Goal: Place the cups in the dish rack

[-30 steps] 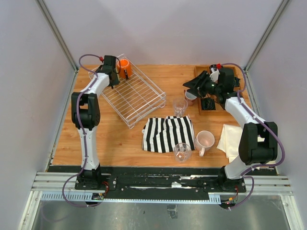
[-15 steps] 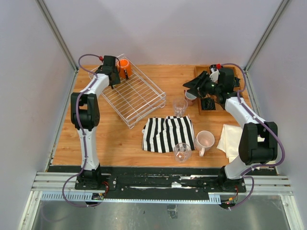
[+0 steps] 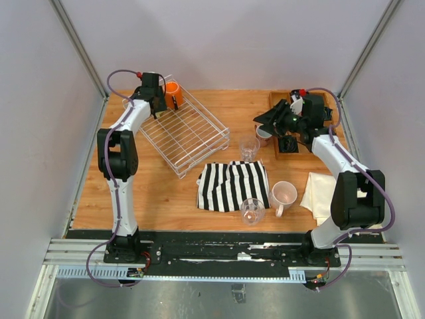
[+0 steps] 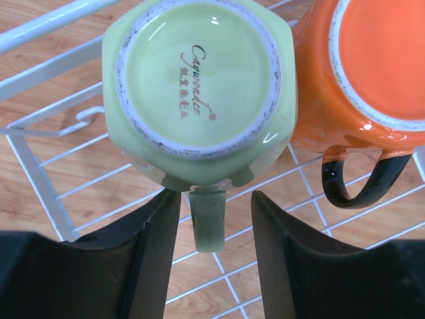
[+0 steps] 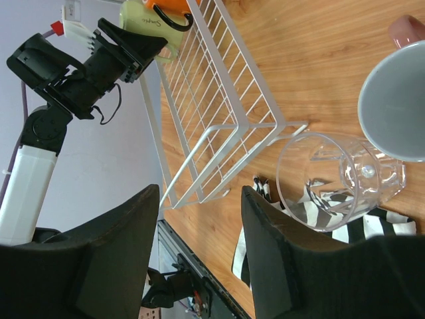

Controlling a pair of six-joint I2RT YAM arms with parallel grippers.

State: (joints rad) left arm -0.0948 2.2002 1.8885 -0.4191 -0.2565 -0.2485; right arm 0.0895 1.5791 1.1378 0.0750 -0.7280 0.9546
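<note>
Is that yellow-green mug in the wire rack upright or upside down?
Upside down: the yellow-green ceramic mug shows its stamped base.

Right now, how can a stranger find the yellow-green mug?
Find the white wire dish rack at the far left of the table. In its far corner two mugs stand upside down. The yellow-green mug is left of the orange mug, printed writing on its base, its handle between the fingers of the open left gripper.
</note>
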